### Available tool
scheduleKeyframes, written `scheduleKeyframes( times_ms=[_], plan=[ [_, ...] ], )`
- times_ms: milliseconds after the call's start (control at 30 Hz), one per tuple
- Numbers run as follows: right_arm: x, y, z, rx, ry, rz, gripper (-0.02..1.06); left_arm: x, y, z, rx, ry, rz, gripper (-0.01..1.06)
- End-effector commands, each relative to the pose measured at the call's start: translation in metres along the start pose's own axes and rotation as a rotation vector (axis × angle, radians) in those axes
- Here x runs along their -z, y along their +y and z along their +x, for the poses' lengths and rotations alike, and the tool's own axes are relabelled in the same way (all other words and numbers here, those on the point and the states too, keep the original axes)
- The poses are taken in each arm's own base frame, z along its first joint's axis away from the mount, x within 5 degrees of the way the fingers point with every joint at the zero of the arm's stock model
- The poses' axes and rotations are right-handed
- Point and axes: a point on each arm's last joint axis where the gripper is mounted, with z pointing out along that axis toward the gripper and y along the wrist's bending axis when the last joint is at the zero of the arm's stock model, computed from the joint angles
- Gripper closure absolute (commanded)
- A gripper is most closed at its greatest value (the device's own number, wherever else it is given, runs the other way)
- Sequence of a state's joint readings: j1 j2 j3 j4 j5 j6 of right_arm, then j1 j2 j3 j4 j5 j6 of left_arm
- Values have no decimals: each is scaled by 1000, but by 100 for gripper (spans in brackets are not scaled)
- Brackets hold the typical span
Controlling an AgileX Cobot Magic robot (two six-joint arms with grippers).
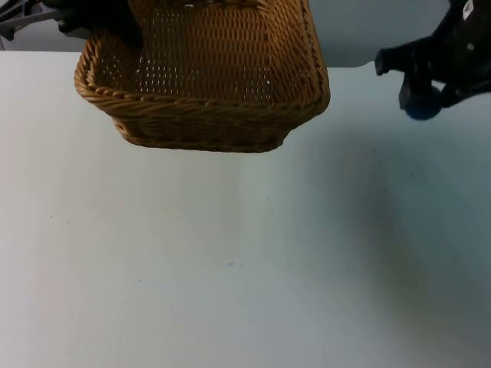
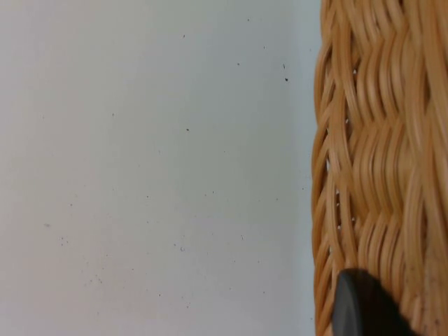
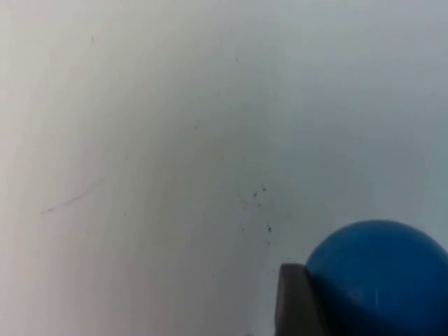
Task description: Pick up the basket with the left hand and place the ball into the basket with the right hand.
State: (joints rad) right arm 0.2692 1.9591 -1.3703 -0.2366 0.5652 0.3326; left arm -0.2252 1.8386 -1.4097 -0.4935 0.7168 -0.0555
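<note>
A rectangular woven wicker basket, tan-brown (image 1: 203,73), is held raised above the white counter (image 1: 230,261), near the counter's far edge and toward its left side, tilted so that its open inside is seen from the top view. It is gripped at its far left corner by the left end effector (image 1: 115,23), which is closed on the rim. In the left wrist view the woven wall (image 2: 381,161) is seen just beside a black fingertip (image 2: 364,304), with bare counter beyond.

A round blue ball (image 1: 422,103) is held clamped in the right end effector (image 1: 423,96), above the counter's far right corner, well apart from the basket. In the right wrist view the ball (image 3: 381,276) is touched by a dark fingertip (image 3: 294,301).
</note>
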Motion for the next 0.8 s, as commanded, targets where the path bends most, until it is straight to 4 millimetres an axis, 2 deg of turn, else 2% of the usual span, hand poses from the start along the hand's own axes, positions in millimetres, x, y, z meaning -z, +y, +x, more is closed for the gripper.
scheduleKeyframes(
  times_ms=[0, 100, 133, 267, 300, 467, 500, 633, 667, 767],
  plan=[
    [28, 4, -10, 29, -71, -2, 105, 8, -5, -2, 11, -35, 21, 105],
    [66, 7, -20, 42, -174, -19, 105, 8, -5, -3, 11, -43, 22, 105],
    [66, 7, -20, 42, -174, -19, 105, 8, -5, -3, 11, -43, 22, 105],
    [111, 19, -28, 74, -311, -62, 105, 8, -5, -3, 11, -45, 22, 105],
    [111, 19, -28, 74, -311, -62, 105, 8, -5, -3, 11, -45, 22, 105],
    [150, 46, -31, 182, -422, -112, 105, 8, -5, -3, 11, -45, 22, 105],
    [150, 46, -31, 182, -422, -112, 105, 8, -5, -3, 11, -45, 22, 105],
    [174, 74, -37, 259, -482, -163, 105, 8, -5, -3, 8, -47, 22, 105],
    [174, 74, -37, 259, -482, -163, 105, 8, -5, -3, 8, -47, 22, 105],
    [188, 92, -40, 284, -540, -212, 105, 8, -5, -3, 8, -49, 22, 105]
  ],
)
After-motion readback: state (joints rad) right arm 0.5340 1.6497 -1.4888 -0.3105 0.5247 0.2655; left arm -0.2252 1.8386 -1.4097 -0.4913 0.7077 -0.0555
